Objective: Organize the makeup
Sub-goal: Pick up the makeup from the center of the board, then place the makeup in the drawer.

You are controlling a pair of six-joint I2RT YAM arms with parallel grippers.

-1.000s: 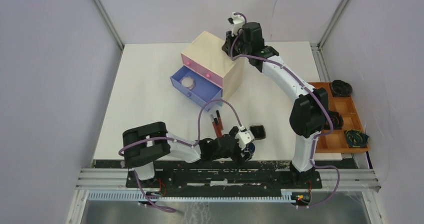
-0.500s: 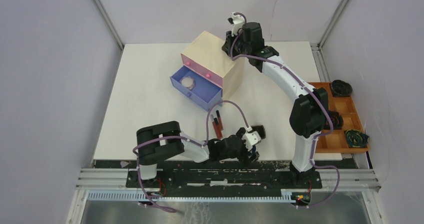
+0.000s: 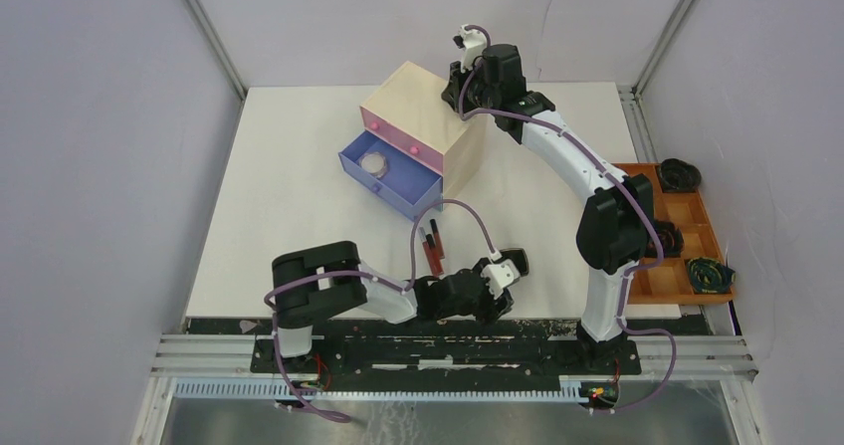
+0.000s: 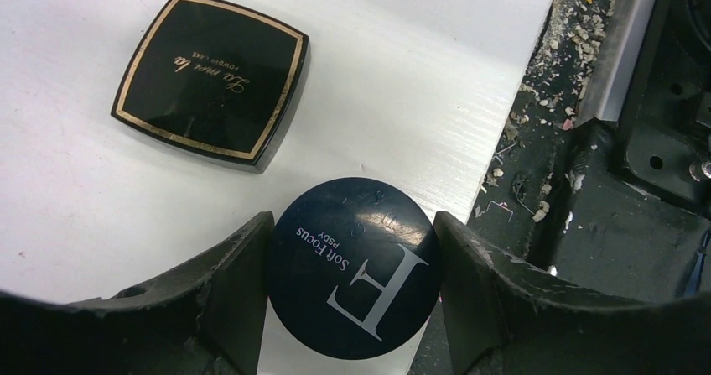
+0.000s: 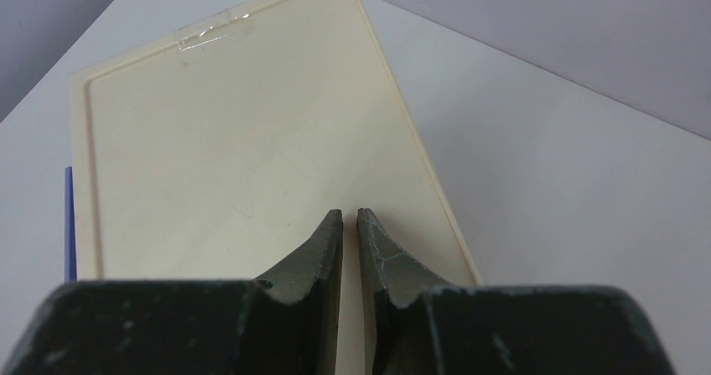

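The left gripper [image 4: 352, 221] reaches low along the near edge of the table [image 4: 402, 48]. Its jaws stand fairly wide and press against both sides of the round dark-blue compact [image 4: 354, 268], with no gap visible on either side. The compact sits right at the table's near edge, beside the debris-strewn metal rail. A black square compact [image 4: 211, 79] with gold trim lies flat on the table just beyond it, apart from the jaws.

The right gripper [image 5: 350, 216] hovers above the top of the beige box [image 5: 235, 165] at the far side. Its jaws are almost closed, with only a thin slit between them, and hold nothing.

The main risk is a slip. The compact's rim is smooth and curved and only the jaw tips meet it, so it could squirt out or twist, then drop off the edge into the rail gap. A sideways swing could also knock the black square compact.

Several things are hard to tell. The wrist view does not show whether the round compact rests on the table or is already raised. From above, the left wrist covers it entirely. The open blue drawer [image 3: 388, 178] shows one pale jar [image 3: 374, 163], and its other contents cannot be made out. Slim tubes [image 3: 430, 246] lie between drawer and gripper, too small to count reliably. No eyeshadow palettes are visible.
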